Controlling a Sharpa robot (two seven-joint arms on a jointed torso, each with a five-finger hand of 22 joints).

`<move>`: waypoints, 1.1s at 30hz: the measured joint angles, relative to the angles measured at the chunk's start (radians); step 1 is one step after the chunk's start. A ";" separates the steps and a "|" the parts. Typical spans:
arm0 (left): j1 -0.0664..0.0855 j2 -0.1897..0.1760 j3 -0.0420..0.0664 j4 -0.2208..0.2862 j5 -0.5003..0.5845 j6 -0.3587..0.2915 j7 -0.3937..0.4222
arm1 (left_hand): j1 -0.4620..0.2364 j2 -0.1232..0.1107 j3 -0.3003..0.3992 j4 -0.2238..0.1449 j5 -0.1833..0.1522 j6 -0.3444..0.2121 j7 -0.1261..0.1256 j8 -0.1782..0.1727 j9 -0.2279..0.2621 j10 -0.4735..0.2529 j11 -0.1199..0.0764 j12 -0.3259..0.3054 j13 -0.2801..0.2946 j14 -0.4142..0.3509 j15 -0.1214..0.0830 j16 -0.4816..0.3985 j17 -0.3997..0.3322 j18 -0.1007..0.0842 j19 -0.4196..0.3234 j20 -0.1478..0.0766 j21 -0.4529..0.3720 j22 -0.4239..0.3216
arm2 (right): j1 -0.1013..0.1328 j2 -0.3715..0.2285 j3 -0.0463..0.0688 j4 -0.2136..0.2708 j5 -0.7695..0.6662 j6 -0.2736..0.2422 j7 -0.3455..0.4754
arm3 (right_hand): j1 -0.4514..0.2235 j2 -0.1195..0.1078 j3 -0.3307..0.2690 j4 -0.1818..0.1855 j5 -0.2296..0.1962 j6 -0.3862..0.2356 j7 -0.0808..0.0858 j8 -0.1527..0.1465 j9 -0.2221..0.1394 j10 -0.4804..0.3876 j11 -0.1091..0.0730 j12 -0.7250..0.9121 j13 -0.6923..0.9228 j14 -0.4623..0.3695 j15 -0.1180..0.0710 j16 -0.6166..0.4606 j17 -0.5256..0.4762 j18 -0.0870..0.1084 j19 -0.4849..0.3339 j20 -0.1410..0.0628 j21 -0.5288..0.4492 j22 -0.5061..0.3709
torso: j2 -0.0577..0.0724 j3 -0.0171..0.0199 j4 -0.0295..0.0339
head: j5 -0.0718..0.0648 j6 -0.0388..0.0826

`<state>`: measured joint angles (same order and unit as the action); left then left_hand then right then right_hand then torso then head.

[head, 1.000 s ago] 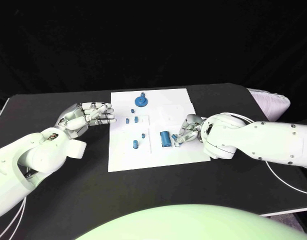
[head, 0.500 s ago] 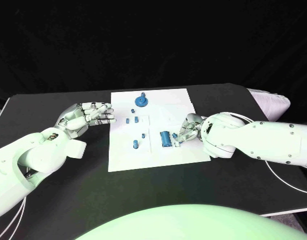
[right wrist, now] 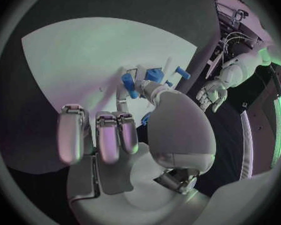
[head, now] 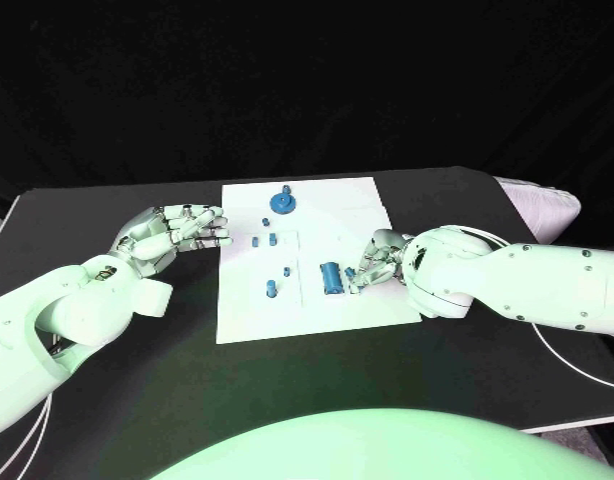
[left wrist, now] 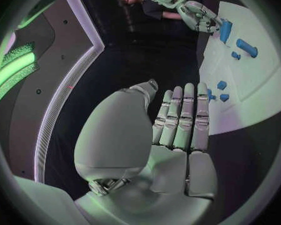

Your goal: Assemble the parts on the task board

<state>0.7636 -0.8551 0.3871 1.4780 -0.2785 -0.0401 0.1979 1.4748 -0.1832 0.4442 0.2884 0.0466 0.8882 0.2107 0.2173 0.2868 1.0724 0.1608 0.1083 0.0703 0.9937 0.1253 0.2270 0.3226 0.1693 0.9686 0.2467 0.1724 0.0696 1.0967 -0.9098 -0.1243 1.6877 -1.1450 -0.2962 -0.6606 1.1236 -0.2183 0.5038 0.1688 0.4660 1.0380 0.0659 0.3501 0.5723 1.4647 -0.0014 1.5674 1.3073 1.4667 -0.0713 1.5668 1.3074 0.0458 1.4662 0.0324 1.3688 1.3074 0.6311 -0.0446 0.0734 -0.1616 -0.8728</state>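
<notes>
Black surface (head: 134,400) first, with the white board (head: 307,300) lying mid-surface, long edges running away from the robot. The right arm (head: 538,285) reaches in over the board's right edge, the left arm (head: 33,340) waits off the board's left edge.

The left hand (head: 177,232) hovers just beside the board's far-left part, fingers straight and laid close side by side, holding nothing. The right hand (head: 379,262) sits on the board near its right edge, fingertips closed in around a small blue peg beside the blue cylinder (head: 332,277); I can't tell whether it actually pinches it or only touches it.

That cylinder lies flat near the board's middle, long axis pointing away from the robot, just to the inner side of the right hand. So the right hand is plainly the nearer one.

Smaller stuff: a round blue part (head: 283,203) stands by the far edge, and little pegs (head: 271,289) dot the board's left half.
</notes>
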 measured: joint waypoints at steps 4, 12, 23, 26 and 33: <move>0.000 0.000 0.000 0.000 0.000 0.000 0.000 | 0.000 0.000 0.000 0.000 0.000 0.000 0.000 0.000 0.000 0.000 0.000 0.000 0.000 0.000 0.000 0.000 0.000 0.000 0.000 0.000 0.000 0.000 | -0.002 -0.001 -0.001 0.002 -0.001 0.005 0.000 | -0.010 0.001 0.000 0.008 0.000 0.000 0.000 0.000 0.000 0.000 0.000 0.000 0.000 0.000 0.000 0.000 0.000 0.000 0.000 0.000 0.000 0.000 | 0.000 0.0000 0.0001 | -0.001 0.000; 0.000 -0.001 0.000 0.000 0.000 0.000 -0.001 | -0.005 0.005 0.000 0.000 0.000 0.000 0.000 0.000 -0.001 0.000 0.000 0.000 0.000 0.000 0.000 0.000 0.001 0.000 0.000 0.000 0.000 0.000 | -0.004 -0.002 -0.002 0.004 -0.003 0.013 -0.004 | -0.037 0.016 -0.005 0.042 0.000 0.004 -0.004 0.000 -0.002 0.004 -0.004 0.000 0.000 0.000 0.000 0.000 0.000 0.000 0.000 0.000 0.000 0.000 | 0.001 -0.0001 0.0006 | -0.001 0.000; 0.000 0.001 0.000 -0.002 0.000 0.001 -0.001 | -0.005 0.005 0.000 0.000 0.000 0.000 0.000 0.000 -0.001 0.000 0.000 0.000 0.000 0.000 0.000 0.000 0.001 0.000 0.000 0.000 0.000 0.000 | -0.004 0.001 -0.002 0.002 -0.004 0.014 -0.006 | -0.050 0.012 -0.010 0.054 0.000 0.004 -0.004 0.000 -0.003 0.004 -0.004 0.000 0.000 0.000 0.000 0.000 0.000 0.000 0.000 0.000 0.000 0.001 | 0.000 -0.0007 0.0001 | -0.001 0.000; 0.000 0.002 0.000 -0.002 0.000 0.001 -0.001 | -0.005 0.005 0.000 0.000 0.000 0.000 0.000 0.000 -0.001 0.000 0.000 -0.004 0.000 0.000 0.000 -0.004 0.002 0.000 0.000 0.000 0.000 0.000 | -0.005 0.003 -0.003 -0.002 -0.004 0.012 -0.006 | -0.061 0.002 -0.022 0.066 -0.026 0.005 -0.004 0.000 -0.005 0.004 -0.004 0.000 0.000 0.000 0.000 0.000 0.000 0.000 0.000 0.000 -0.005 0.001 | 0.000 -0.0007 0.0001 | -0.001 0.000; 0.000 0.002 0.000 -0.003 0.000 0.001 -0.002 | -0.005 0.005 0.000 0.000 0.000 0.000 0.000 0.000 -0.001 0.000 0.000 -0.004 0.000 0.000 0.000 -0.004 0.002 0.000 0.000 0.000 0.000 0.000 | -0.006 0.008 -0.003 -0.009 -0.004 0.001 -0.003 | -0.089 -0.013 -0.067 0.116 -0.056 0.008 -0.001 0.000 -0.008 0.004 -0.004 0.000 0.000 0.000 0.000 0.000 0.000 0.000 0.000 0.000 -0.010 0.001 | 0.000 -0.0006 0.0012 | -0.002 0.000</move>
<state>0.7636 -0.8531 0.3871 1.4752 -0.2785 -0.0394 0.1961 1.4695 -0.1779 0.4442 0.2884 0.0466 0.8882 0.2107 0.2173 0.2855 1.0723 0.1608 0.1044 0.0703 0.9937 0.1253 0.2231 0.3246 0.1694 0.9686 0.2467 0.1725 0.0696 1.0909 -0.9022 -0.1278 1.6785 -1.1493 -0.2955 -0.6641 1.0348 -0.2311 0.4369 0.2846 0.4105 1.0465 0.0647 0.3502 0.5639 1.4685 -0.0052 1.5674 1.3073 1.4667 -0.0714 1.5668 1.3074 0.0458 1.4662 0.0324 1.3592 1.3080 0.6313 -0.0452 0.0746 -0.1633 -0.8728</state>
